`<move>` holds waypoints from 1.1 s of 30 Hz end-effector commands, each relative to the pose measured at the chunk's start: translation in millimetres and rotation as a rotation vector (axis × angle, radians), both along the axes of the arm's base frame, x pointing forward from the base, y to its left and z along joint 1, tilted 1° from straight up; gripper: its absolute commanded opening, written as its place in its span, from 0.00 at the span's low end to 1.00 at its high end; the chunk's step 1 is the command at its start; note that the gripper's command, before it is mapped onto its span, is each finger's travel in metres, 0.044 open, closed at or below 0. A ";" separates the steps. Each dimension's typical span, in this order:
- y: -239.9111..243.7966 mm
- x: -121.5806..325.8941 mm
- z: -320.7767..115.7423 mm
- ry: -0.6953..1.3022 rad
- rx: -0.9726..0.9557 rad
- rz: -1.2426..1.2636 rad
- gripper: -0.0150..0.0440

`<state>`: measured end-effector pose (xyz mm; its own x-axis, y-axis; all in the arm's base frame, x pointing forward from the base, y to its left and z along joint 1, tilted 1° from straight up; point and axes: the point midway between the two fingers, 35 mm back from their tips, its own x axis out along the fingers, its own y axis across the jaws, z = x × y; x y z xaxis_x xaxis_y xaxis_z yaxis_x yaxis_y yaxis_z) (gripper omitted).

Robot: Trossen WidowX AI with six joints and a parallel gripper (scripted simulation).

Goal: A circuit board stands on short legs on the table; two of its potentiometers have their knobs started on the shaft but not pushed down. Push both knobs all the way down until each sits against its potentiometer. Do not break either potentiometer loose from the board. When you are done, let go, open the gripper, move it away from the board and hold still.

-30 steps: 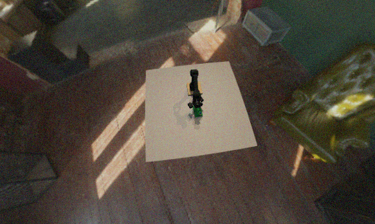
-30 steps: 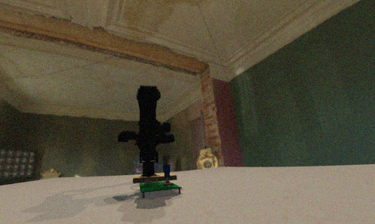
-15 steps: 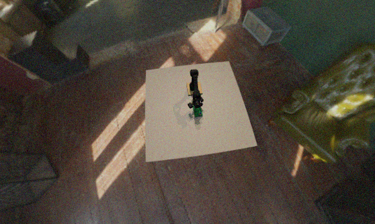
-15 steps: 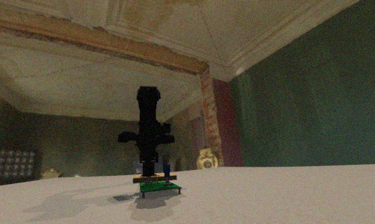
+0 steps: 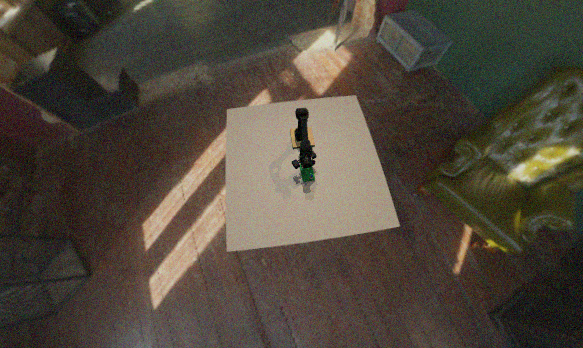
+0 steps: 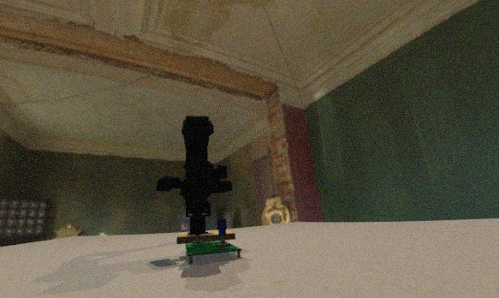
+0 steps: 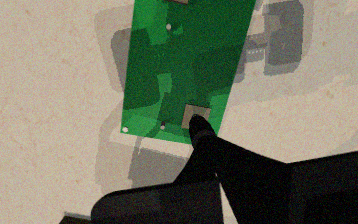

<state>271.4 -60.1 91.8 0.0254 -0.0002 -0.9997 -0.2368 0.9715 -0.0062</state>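
Observation:
The green circuit board [image 5: 308, 176] [image 6: 207, 249] [image 7: 205, 30] stands on short legs. A blue knob [image 6: 222, 224] sits high on its shaft at the board's right in the exterior view. In the wrist view only the edge of its square potentiometer [image 7: 178, 1] shows at the top. A black knob [image 7: 197, 122] stands over the near potentiometer [image 7: 188, 113]; how far down it sits is hidden. My gripper [image 6: 197, 217] [image 7: 206, 141] is shut and empty. Its fingertips overlap the black knob's top in the wrist view; whether they touch it I cannot tell.
The arm's wooden base plate [image 5: 309, 138] [image 6: 230, 235] lies behind the board. The blue knob rises beside the fingers in the exterior view. Small pale pins [image 7: 168, 27] [image 7: 125, 129] show on the board. The pale table top [image 5: 267, 220] lies around it.

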 end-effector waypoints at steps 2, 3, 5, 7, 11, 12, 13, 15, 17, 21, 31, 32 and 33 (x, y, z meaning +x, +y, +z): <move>0.8 -0.6 -2.8 0.002 0.005 0.003 0.25; 0.8 -0.6 -2.6 0.002 0.005 0.003 0.25; 0.8 -0.6 -1.6 0.002 0.005 0.003 0.25; 0.8 -0.6 -0.7 0.002 0.005 0.003 0.25; 0.8 -0.6 -0.5 0.002 0.005 0.003 0.25; 0.8 -0.6 -0.5 0.002 0.005 0.003 0.25; 0.8 -0.6 -0.5 0.002 0.005 0.003 0.25; 0.8 -0.6 -0.5 0.002 0.005 0.003 0.25; 0.8 -0.6 -0.5 0.002 0.005 0.003 0.25; 0.8 -0.6 -2.6 0.002 0.005 0.003 0.25; 0.8 -0.6 -3.6 0.002 0.005 0.003 0.25; 0.8 -0.6 -3.6 0.002 0.005 0.003 0.25; 0.8 -0.6 -3.9 0.002 0.005 0.003 0.25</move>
